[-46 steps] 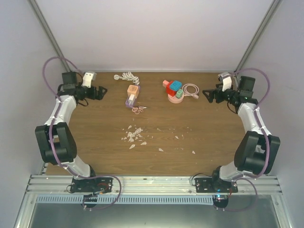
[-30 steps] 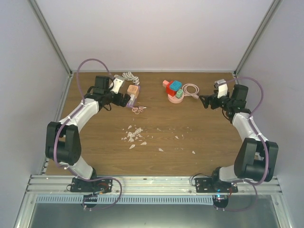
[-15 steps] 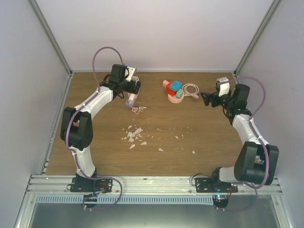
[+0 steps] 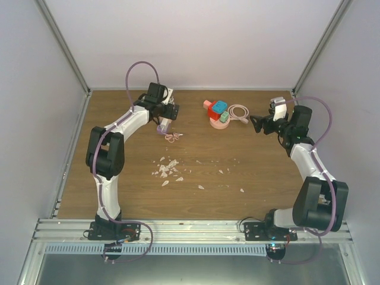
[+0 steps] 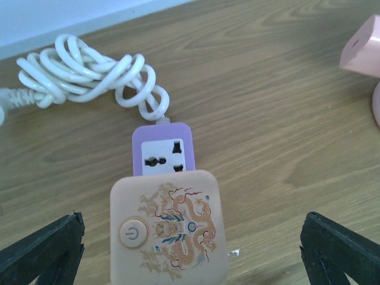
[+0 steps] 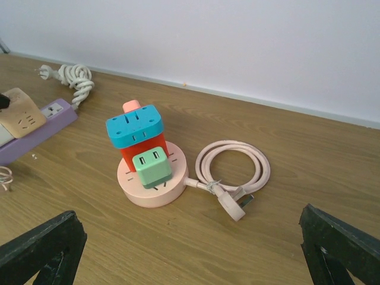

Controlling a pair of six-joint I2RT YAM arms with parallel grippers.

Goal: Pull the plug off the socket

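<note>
Left end effector (image 5: 190,249) straddles plug (image 5: 168,234), fingers clear of its edges.

Beige square plug adapter (image 5: 168,228) with dragon print and power button, seated on purple power strip socket (image 5: 164,149); strip's white coiled cord (image 5: 89,74) bunched behind, on wooden table.

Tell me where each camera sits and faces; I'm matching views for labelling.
Top external: above and behind, looking down on the wooden table; both arms show.
Left wrist: over the beige dragon-print plug on the purple power strip; left gripper fingertips show.
Right wrist: faces the pink round socket; right gripper fingertips show.
All views share the purple strip.
</note>
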